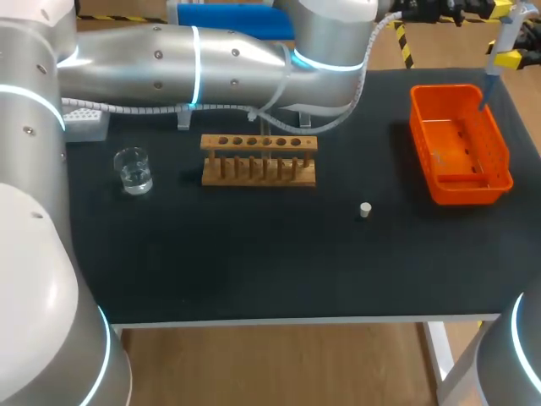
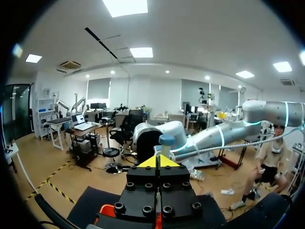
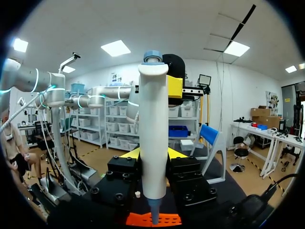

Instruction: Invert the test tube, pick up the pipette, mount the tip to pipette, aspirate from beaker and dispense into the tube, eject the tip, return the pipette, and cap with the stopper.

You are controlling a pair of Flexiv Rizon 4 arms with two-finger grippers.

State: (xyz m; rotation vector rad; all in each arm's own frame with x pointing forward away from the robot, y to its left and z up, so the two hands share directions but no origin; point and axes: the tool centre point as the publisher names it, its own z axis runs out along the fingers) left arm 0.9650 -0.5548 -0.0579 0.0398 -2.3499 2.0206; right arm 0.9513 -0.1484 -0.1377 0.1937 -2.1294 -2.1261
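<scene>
My right gripper (image 3: pixel 153 155) is shut on the white pipette (image 3: pixel 153 143), holding it upright. The pipette (image 1: pixel 505 34) hangs at the table's back right, and its blue tip (image 1: pixel 486 91) points down over the orange bin (image 1: pixel 461 144). My left arm (image 1: pixel 211 55) reaches across the back of the table. Its gripper (image 2: pixel 159 161) is shut with nothing in it and sits right at the pipette's top knob (image 2: pixel 167 140). In the right wrist view this left gripper (image 3: pixel 174 83) shows beside the pipette's head. A clear test tube (image 1: pixel 267 142) stands in the wooden rack (image 1: pixel 258 161). The stopper (image 1: pixel 365 210) lies on the mat.
A glass beaker (image 1: pixel 133 171) with clear liquid stands at the left of the black mat. Behind it at the back left is a white tip box (image 1: pixel 84 118). A blue and white stand (image 1: pixel 304 118) is behind the rack.
</scene>
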